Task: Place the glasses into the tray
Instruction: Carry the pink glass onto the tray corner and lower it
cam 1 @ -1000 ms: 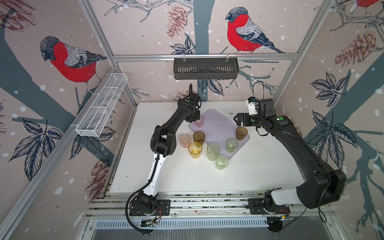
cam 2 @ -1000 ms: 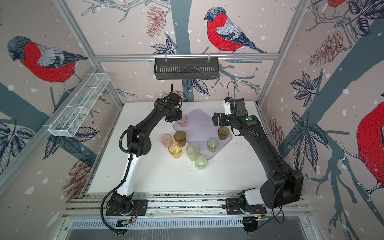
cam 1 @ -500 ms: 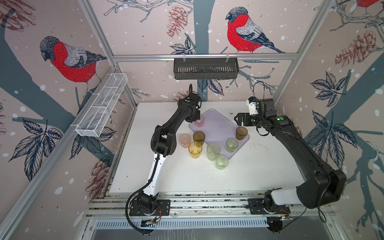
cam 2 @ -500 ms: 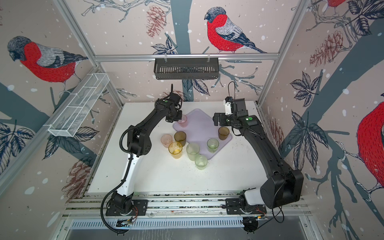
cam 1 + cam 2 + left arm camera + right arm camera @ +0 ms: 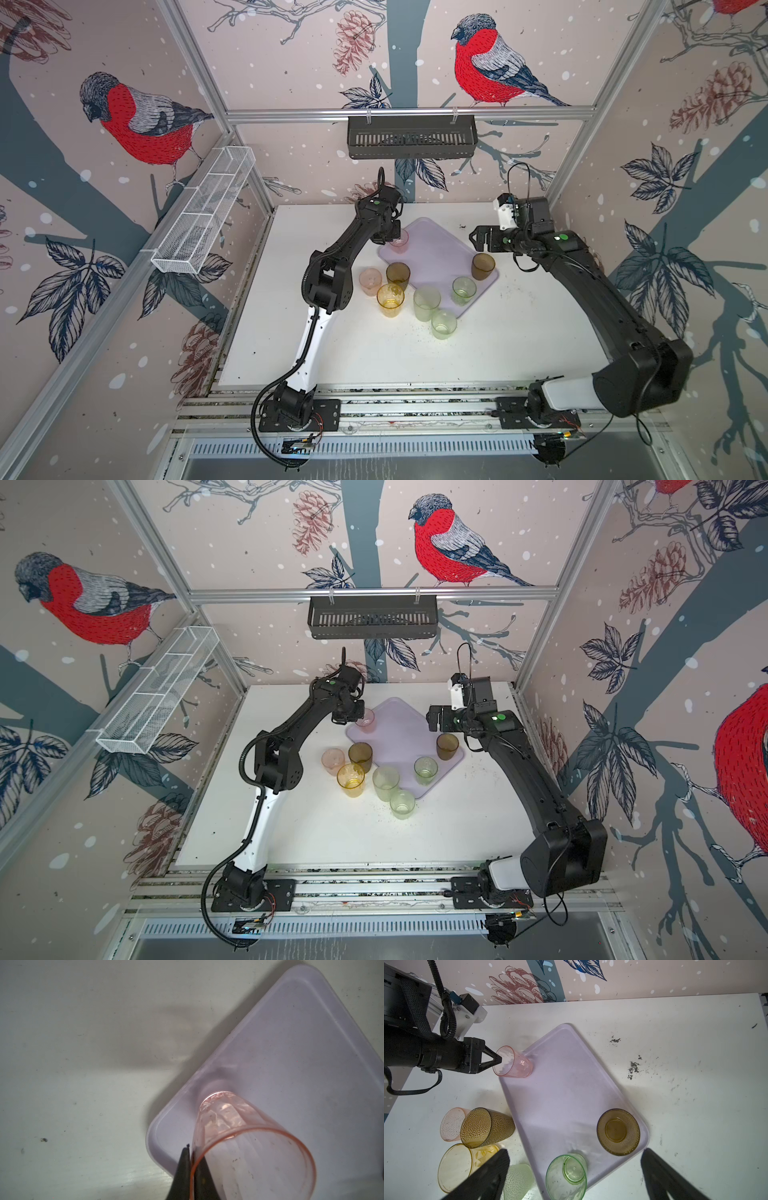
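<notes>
This is a robotics lab test cell, not a lived-in room: aluminium frame bars carry wall panels printed with bullfinches and pine cones. A left arm and a right arm are bolted to metal rails along the front edge of a scuffed white tabletop, cables exposed. A black slatted basket and a white wire mesh basket hang from the frame.

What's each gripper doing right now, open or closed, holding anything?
Left gripper: closed on the rim of the pink glass.
Right gripper: open, holding nothing.
</notes>
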Robot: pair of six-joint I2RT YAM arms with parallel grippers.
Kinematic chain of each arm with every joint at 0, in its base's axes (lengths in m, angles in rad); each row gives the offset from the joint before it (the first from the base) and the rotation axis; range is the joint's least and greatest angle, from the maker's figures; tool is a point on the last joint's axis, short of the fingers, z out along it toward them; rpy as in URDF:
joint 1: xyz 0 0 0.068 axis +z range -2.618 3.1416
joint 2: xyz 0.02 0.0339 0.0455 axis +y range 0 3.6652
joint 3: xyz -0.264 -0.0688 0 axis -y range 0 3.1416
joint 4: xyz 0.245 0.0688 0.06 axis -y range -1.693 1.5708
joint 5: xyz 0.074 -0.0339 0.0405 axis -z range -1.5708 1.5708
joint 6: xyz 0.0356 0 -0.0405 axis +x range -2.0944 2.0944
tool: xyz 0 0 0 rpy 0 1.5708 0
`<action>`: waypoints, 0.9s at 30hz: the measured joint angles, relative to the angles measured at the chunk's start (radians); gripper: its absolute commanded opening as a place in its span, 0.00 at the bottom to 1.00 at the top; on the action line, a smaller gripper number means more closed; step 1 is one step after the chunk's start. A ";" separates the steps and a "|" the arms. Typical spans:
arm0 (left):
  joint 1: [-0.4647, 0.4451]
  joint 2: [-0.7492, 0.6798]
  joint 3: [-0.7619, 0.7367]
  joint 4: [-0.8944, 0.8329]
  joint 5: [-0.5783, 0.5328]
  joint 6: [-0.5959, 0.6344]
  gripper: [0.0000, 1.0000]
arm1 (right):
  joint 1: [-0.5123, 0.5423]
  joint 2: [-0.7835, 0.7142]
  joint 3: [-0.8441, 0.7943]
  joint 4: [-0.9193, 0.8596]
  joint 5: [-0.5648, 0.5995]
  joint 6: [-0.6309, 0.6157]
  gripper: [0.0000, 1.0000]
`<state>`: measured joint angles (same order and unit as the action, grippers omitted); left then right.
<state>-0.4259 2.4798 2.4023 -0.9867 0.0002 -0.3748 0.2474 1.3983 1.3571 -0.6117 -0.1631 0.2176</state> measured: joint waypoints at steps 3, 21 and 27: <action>0.000 0.002 0.000 0.003 0.000 -0.002 0.03 | -0.001 0.000 0.000 0.000 0.000 0.000 1.00; -0.001 0.002 -0.011 0.003 -0.003 -0.003 0.04 | -0.006 0.000 0.000 0.000 -0.007 0.000 1.00; -0.001 0.002 -0.011 0.003 -0.003 -0.010 0.06 | -0.007 0.000 0.000 0.000 -0.008 0.000 1.00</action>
<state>-0.4267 2.4821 2.3909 -0.9833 -0.0025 -0.3843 0.2405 1.3983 1.3571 -0.6113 -0.1707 0.2176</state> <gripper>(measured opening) 0.071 0.999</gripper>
